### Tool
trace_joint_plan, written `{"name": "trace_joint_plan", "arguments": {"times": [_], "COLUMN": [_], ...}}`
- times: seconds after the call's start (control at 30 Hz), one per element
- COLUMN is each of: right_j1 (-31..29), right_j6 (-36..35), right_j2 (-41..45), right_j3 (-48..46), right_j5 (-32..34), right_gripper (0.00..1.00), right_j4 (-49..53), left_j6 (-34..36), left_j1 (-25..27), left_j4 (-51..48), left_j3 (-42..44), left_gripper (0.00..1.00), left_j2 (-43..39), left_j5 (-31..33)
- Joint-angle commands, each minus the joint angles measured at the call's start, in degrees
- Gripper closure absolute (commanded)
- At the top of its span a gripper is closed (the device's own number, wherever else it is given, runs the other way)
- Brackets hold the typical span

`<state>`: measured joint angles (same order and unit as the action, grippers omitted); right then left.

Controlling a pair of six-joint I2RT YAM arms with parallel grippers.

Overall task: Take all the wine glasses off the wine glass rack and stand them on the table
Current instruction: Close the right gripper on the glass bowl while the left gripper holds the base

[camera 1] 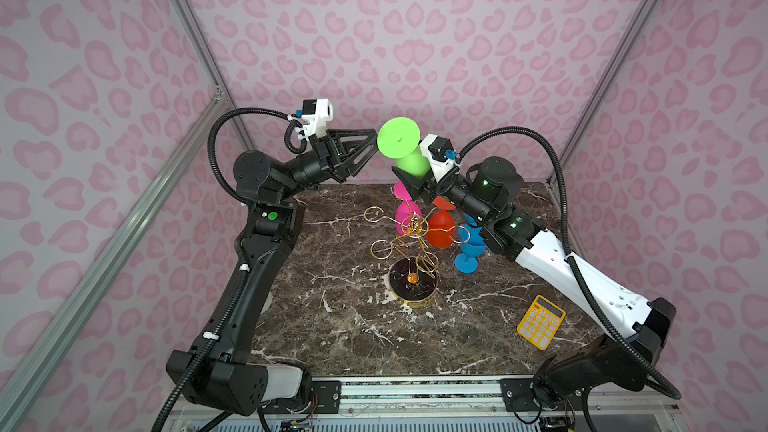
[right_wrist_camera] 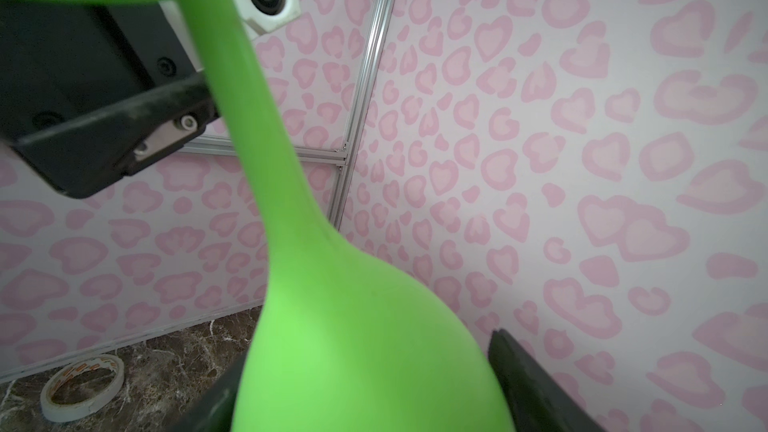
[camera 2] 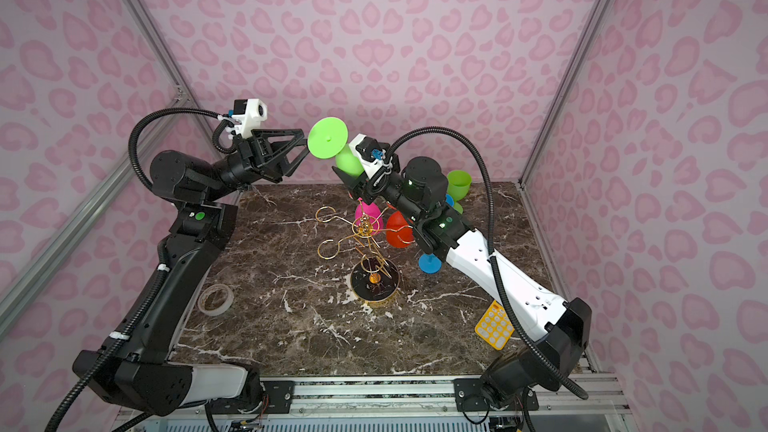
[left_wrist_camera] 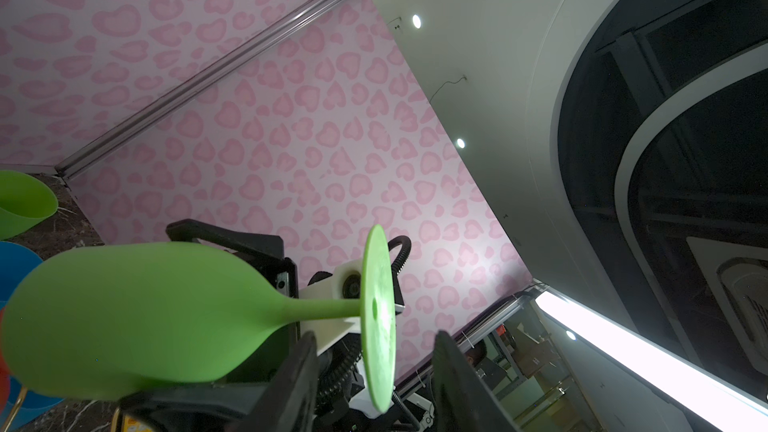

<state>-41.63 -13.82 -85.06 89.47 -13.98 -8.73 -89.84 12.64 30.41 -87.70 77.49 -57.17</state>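
1. Evidently the lifting-off is done: the rack [camera 1: 403, 286] stands on the table [camera 1: 332, 326] (a pink glass [camera 1: 405, 214] and a red glass [camera 1: 440, 230] hang on it), and the green glass [camera 1: 405, 149] is up in the air, clear of it.
2. Its long axis runs steeply, foot uppermost, mouth down, leaning toward the left gripper [left_wrist_camera: 375, 338].
3. The right gripper [right_wrist_camera: 361, 361] is closing round the bowl.
4. The left gripper stands open, its jaws flanking the foot's rim.
5. Next, I'd say: left backs off, right turns it upright and sets it down away from the rack.
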Motion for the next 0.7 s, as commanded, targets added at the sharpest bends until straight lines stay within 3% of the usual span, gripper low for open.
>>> {"name": "trace_joint_plan", "arguments": {"times": [0.0,0.03,0.1,0.23,0.43,0.6,0.67], "right_j1": [0.12,0.36,0.83,1.25,3.83,8.89,9.55], "right_j6": [2.52,3.18,4.52,5.98,8.52,11.66,11.59], "right_j2": [1.38,1.91,2.77,4.26,4.53,2.38,0.95], "right_j3": [1.08,1.46,2.68,6.35,11.99,15.07,16.58], "right_j5": [0.64,0.66,1.03,2.46,6.18,2.80,2.43], "right_gripper": [0.22,0.22,0.23,0.24,0.25,0.26,0.26], "right_j4": [2.91,4.42,8.15,18.58,33.64,40.50,42.99], "left_j6": [4.98,7.64,15.00,29.15,52.70,70.74,81.50], "left_j1": [0.01,-0.08,-0.07,-0.12,0.32,1.16,2.51], "left_j4": [-0.57,-1.66,-6.77,-10.29,-14.70,-14.48,-13.88], "left_j3": [-0.78,-0.72,-0.84,2.07,5.95,7.23,8.94], "left_gripper": [0.32,0.25,0.23,0.25,0.24,0.30,0.33], "left_j2": [-1.02,-1.26,-1.76,-3.30,-5.69,-5.57,-6.25], "left_j5": [-0.16,-0.06,0.64,3.98,16.04,23.43,26.82]}}
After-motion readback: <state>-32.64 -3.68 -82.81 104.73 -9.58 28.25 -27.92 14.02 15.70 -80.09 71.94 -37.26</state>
